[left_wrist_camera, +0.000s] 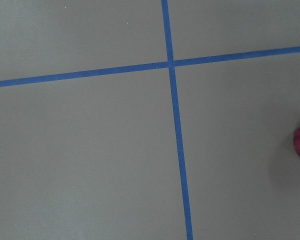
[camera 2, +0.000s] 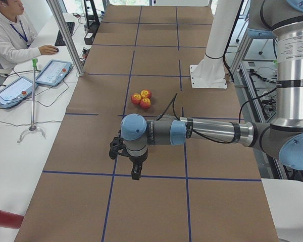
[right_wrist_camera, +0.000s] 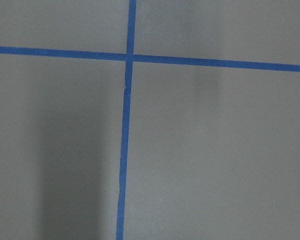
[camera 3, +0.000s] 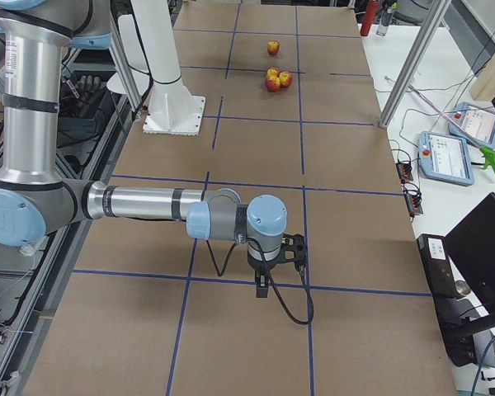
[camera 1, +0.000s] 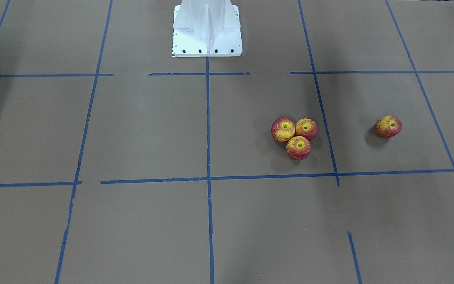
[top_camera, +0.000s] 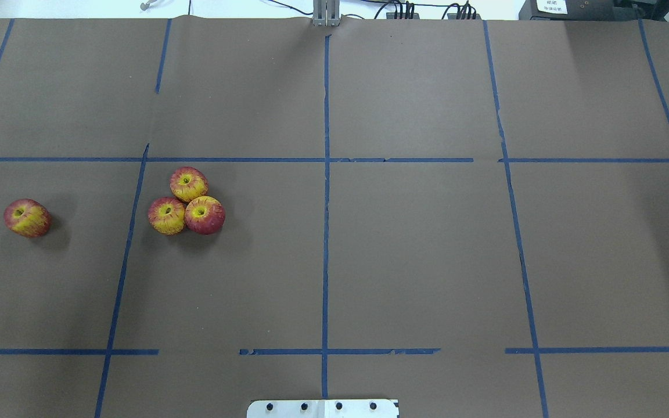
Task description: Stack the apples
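Apples (top_camera: 189,183): four. Three touch in a cluster; one lone apple (top_camera: 27,217) sits well apart.
Robot arms: two, the left arm (camera 2: 207,132) and the right arm (camera 3: 148,203).
White pedestal (camera 1: 207,27): one.
Operator (camera 2: 7,38): one, seated.
Touchscreen pendants (camera 2: 53,72): two, side by side.
Table (top_camera: 427,261): one, with brown covering gridded in blue tape (top_camera: 326,232).

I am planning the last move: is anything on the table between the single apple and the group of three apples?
Nothing visible. Between the single apple and the three touching apples, only a flat blue tape line crosses the brown paper.
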### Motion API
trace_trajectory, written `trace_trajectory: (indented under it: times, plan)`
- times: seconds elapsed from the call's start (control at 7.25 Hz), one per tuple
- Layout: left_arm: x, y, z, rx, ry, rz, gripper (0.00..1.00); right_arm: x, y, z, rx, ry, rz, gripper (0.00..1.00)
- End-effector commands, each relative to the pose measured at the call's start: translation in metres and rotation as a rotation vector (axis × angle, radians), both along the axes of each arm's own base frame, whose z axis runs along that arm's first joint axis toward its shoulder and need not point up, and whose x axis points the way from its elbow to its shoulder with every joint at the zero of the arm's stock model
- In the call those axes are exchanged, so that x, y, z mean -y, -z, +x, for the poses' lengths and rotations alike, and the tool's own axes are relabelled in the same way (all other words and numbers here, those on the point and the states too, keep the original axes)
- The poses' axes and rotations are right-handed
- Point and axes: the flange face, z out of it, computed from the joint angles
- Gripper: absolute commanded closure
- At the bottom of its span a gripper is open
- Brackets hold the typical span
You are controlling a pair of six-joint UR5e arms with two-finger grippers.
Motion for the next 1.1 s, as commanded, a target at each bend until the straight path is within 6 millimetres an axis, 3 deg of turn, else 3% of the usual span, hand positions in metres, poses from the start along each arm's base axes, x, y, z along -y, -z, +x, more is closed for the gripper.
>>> trace_trajectory:
  times: [0.0, 0.28, 0.55, 0.69, 0.83, 0.97]
  plan:
    - [-0.002, 0.0, -0.001, 0.0, 0.001, 0.004, 0.0, 0.0, 0.0, 0.0, 0.0, 0.0, 0.0, 0.0]
    - [0.005, 0.019, 0.0, 0.002, 0.0, 0.041, 0.0, 0.0, 0.0, 0.0, 0.0, 0.0, 0.0, 0.0]
    - [0.008, 0.024, 0.004, 0.004, -0.011, 0.066, 0.0, 0.0, 0.0, 0.0, 0.0, 0.0, 0.0, 0.0]
    - [0.008, 0.014, 0.007, 0.002, -0.016, 0.1, 0.0, 0.0, 0.0, 0.0, 0.0, 0.0, 0.0, 0.0]
    - [0.018, 0.023, 0.067, -0.099, -0.117, 0.164, 0.0, 0.0, 0.0, 0.0, 0.0, 0.0, 0.0, 0.0]
    - [0.021, 0.035, 0.135, -0.145, -0.127, 0.062, 0.0, 0.0, 0.0, 0.0, 0.0, 0.0, 0.0, 0.0]
